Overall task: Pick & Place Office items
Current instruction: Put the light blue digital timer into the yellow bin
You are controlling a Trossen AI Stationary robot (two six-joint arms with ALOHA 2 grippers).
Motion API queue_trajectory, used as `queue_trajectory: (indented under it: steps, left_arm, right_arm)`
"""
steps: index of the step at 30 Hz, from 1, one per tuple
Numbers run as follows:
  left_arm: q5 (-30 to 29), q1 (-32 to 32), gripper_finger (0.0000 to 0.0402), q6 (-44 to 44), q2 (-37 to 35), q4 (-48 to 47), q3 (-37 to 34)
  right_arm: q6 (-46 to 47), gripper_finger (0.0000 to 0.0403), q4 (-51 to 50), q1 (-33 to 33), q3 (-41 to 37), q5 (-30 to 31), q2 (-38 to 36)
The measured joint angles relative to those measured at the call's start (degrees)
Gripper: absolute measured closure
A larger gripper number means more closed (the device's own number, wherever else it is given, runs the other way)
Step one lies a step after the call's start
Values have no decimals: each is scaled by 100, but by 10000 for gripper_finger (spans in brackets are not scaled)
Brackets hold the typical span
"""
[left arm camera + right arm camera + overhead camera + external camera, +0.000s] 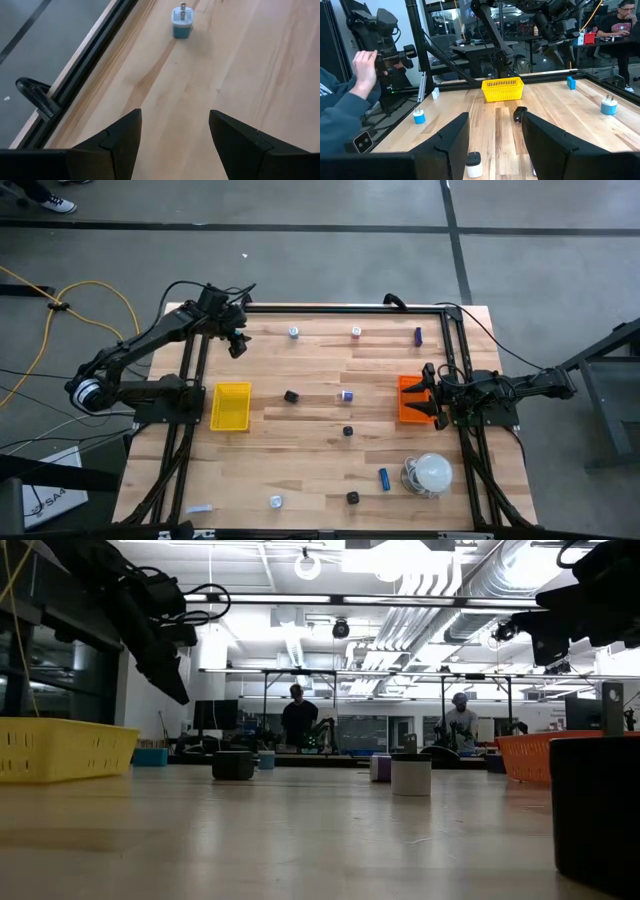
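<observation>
From above, I have the left gripper [237, 340] at upper left, spread and empty. The right gripper [430, 392] waits by the orange plastic tray [407, 406]. Neither it nor the yellow plastic tray [231, 406] seems to hold anything, with the small office items [347, 395] scattered between.

Left wrist: my dark fingers [120, 140] frame a blue-and-white plug adapter [181, 22] at top centre, likely my target.

Right wrist: jaws apart, empty.

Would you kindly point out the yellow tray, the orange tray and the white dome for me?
yellow tray [231, 407], high view, on its floor.
orange tray [409, 385], high view, on its exposed left corner.
white dome [434, 471], high view, on its rounded top.
</observation>
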Motion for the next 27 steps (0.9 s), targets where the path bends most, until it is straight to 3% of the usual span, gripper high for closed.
queue_trajectory:
  steps: [6, 13, 18, 27]
  left_arm:
    - [-393, -51, 177, 476, 150, -760, 643]
    - [-747, -36, 177, 1141, 1004, -1602, 1526]
    - [-800, 32, 177, 1240, 1679, -1716, 1683]
    - [-1664, -25, 177, 1237, 2228, -1781, 1693]
  right_arm:
    - [1, 233, 0, -1, -1, 0, 1]
    - [0, 233, 0, -1, 0, 0, 1]
    - [0, 233, 0, -2, -1, 0, 1]
    - [2, 233, 0, -2, -1, 2, 0]
